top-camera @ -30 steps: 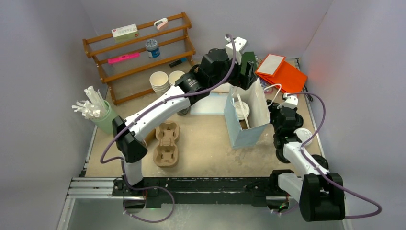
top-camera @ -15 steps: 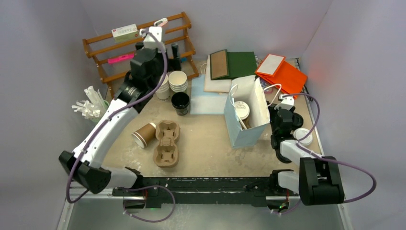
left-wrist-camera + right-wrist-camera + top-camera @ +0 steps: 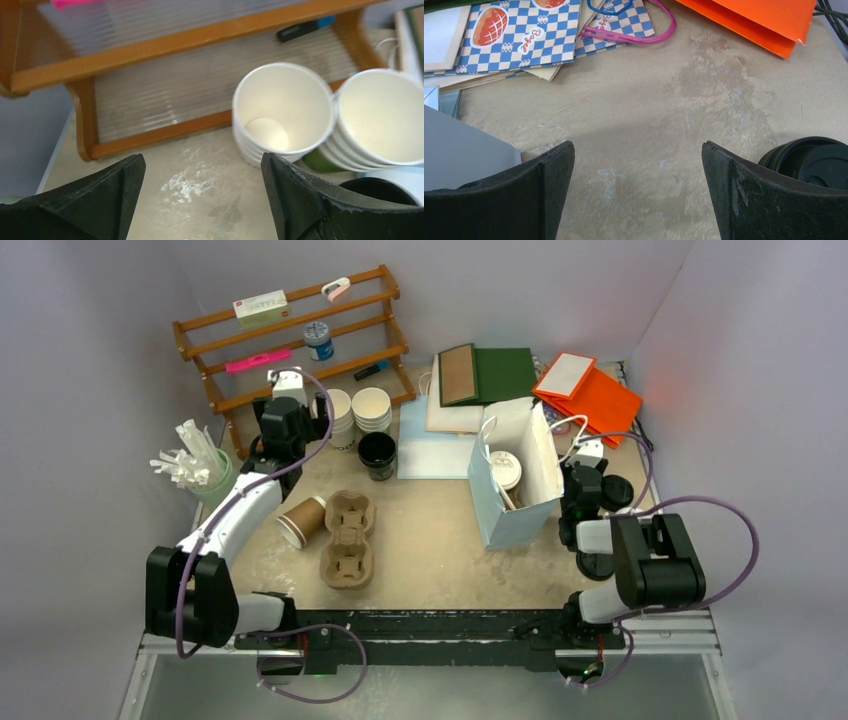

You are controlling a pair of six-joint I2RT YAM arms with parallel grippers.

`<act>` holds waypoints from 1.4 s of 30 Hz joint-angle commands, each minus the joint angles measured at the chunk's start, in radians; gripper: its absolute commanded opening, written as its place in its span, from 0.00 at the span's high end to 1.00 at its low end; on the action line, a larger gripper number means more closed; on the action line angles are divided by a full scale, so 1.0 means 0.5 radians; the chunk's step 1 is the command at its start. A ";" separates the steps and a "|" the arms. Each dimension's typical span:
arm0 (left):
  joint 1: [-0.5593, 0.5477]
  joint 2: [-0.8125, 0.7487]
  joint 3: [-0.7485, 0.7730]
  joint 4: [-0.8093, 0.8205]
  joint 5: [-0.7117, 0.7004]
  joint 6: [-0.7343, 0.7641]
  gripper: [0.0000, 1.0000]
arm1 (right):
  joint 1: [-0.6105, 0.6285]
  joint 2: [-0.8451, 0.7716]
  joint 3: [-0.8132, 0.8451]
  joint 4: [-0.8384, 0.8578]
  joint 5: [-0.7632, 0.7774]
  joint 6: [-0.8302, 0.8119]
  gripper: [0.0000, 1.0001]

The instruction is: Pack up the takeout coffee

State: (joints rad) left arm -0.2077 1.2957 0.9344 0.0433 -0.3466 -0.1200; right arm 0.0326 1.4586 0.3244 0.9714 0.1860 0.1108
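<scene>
Takeout coffee (image 3: pixel 505 469) is standing inside the paper bag (image 3: pixel 520 522), at nine o'clock of my right gripper (image 3: pixel 638 155). I am holding it and my left gripper (image 3: pixel 202 170) wide open (both empty), and I am best parking clear of the bag.

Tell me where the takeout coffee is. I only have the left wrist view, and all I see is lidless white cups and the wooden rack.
Observer: The takeout coffee is already inside the upright paper bag on the right half of the table, with its lid facing up.
Operator: Is the other arm holding onto that bag?
Observer: No. The right gripper is open and holds nothing. It sits over bare table just to the right of the bag.
</scene>
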 commanded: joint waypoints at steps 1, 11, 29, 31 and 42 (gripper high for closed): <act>0.130 0.046 -0.159 0.402 0.167 -0.021 0.09 | 0.004 0.105 0.032 0.410 0.032 -0.043 0.01; 0.231 0.241 -0.588 0.921 0.110 0.118 0.09 | 0.003 0.215 -0.109 0.762 -0.013 -0.066 0.01; 0.235 0.500 -1.211 2.066 0.172 0.339 0.10 | 0.005 0.215 -0.109 0.757 -0.013 -0.070 0.01; 0.234 0.534 -1.260 2.182 0.192 0.344 0.11 | 0.004 0.214 -0.111 0.757 -0.013 -0.071 0.01; 0.211 0.661 -1.328 2.415 0.225 0.399 0.11 | 0.005 0.215 -0.109 0.759 -0.013 -0.070 0.01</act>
State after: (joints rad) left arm -0.0986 1.6131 0.2756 1.1439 -0.2470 0.0513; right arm 0.0326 1.5700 0.2722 1.2926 0.1841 0.0921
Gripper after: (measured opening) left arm 0.892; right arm 0.984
